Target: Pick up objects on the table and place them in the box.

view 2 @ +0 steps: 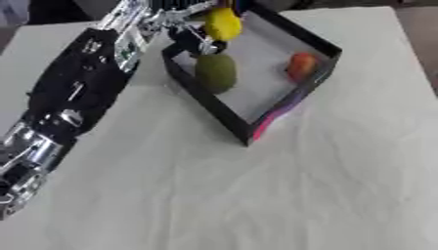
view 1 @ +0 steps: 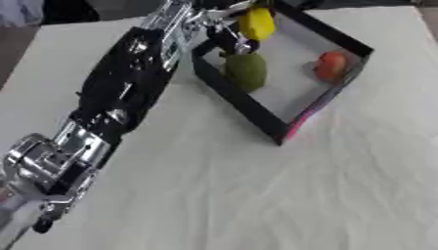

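Now, starting at about eight o'clock, the left arm (view 1: 120,93) comes in from the lower left corner, silver joints low down and a long black forearm running up toward twelve o'clock across the white-covered table (view 1: 256,195). At its far end the left hand (view 1: 224,30) reaches over the near-left corner of the box (view 1: 244,110), at roughly twelve o'clock in the picture. Its fingers (view 2: 195,40) are dark and bunched close to a yellow fruit (view 1: 256,23) — the fruit sits at the fingers' one o'clock, touching or nearly touching them, and it hangs over the box's far-left part. Whether the fingers are curled round the yellow fruit or just lying against it I cannot tell; the hand is too blurred there.

Moving right, the box is a shallow black-walled tray with a pale floor, set askew so one corner points toward six o'clock; that near corner shows a pink edge (view 1: 295,128). Inside, just below the fingers at their five o'clock, a green fruit (view 1: 246,72) lies against the box's left wall, close under the hand but apart from the yellow one. Farther right, at about three o'clock from the green fruit and well apart from the hand, a red-orange fruit (view 1: 332,66) rests near the box's right wall.

The right hand shows in neither view.
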`<control>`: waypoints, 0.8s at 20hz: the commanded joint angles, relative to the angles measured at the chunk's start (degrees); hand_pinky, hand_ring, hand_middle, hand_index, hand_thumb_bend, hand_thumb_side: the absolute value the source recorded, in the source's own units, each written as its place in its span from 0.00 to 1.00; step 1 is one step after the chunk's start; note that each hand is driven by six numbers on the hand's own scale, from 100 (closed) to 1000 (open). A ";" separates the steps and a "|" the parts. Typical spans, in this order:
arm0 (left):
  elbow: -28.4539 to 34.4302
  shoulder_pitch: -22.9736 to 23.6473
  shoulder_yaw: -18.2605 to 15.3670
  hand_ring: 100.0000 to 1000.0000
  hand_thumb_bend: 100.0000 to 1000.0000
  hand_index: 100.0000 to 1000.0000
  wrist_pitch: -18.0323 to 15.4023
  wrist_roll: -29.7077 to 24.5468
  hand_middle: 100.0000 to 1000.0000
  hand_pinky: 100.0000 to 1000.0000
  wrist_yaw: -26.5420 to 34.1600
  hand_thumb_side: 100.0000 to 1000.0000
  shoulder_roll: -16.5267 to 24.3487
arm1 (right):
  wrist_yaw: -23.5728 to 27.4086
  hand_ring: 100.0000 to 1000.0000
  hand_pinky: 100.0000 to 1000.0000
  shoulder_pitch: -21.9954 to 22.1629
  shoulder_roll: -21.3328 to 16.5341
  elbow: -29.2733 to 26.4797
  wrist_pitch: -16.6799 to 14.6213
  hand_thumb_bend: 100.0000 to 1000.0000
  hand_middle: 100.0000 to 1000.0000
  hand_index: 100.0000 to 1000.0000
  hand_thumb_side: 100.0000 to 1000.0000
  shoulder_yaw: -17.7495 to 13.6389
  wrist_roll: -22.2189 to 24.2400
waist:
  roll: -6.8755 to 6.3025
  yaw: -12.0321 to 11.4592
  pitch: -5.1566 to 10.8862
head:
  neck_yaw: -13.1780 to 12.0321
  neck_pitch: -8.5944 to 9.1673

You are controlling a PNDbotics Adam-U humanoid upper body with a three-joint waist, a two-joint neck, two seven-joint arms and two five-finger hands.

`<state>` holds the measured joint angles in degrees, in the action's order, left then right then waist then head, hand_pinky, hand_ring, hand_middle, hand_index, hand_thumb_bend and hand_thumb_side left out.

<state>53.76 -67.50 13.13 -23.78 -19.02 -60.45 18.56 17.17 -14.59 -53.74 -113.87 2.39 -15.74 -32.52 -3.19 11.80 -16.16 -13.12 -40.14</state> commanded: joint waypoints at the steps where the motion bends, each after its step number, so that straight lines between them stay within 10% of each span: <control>1: 0.36 -0.71 -0.89 0.84 0.36 0.91 -0.39 -2.06 0.81 0.83 -1.06 0.28 0.59 | 0.03 0.79 0.88 -0.36 -1.77 -0.72 0.01 0.00 0.65 0.79 0.07 -0.36 0.17 | 0.67 0.11 0.46 | 0.01 0.36; 4: 0.37 -0.40 -1.54 0.86 0.59 0.98 0.25 -2.24 0.83 0.85 -0.85 0.71 0.53 | 0.05 0.79 0.88 -0.35 -1.73 -0.72 0.01 0.00 0.65 0.79 0.07 -0.25 0.25 | 0.67 0.04 0.50 | 0.23 0.09; 7: 2.10 -0.77 -1.80 0.87 0.65 0.98 1.06 -0.04 0.84 0.86 1.36 0.72 0.99 | -0.05 0.79 0.88 -0.15 -1.78 -0.72 0.05 0.00 0.65 0.79 0.07 -0.12 0.40 | 0.65 -0.25 0.59 | 0.63 -0.38; 12: 9.98 -0.95 -1.75 0.84 0.33 0.92 7.26 9.02 0.81 0.84 9.18 0.51 4.80 | -0.24 0.79 0.88 0.83 -2.63 -0.72 -1.04 0.00 0.66 0.79 0.04 -1.39 -0.41 | 0.32 -1.46 1.20 | 2.40 -1.28; 16: 19.45 1.42 -4.97 0.83 0.00 0.89 14.89 11.48 0.80 0.86 27.44 0.51 11.04 | -0.33 0.79 0.88 2.01 -2.95 -0.72 -2.45 0.00 0.66 0.79 0.02 -2.99 -1.71 | 0.31 -2.39 1.70 | 3.75 -1.93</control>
<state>69.70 -65.16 9.63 -11.10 -8.31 -38.10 26.19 17.12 -12.27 -53.97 -113.88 0.50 -17.41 -33.85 -3.21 9.33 -16.10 -9.83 -41.80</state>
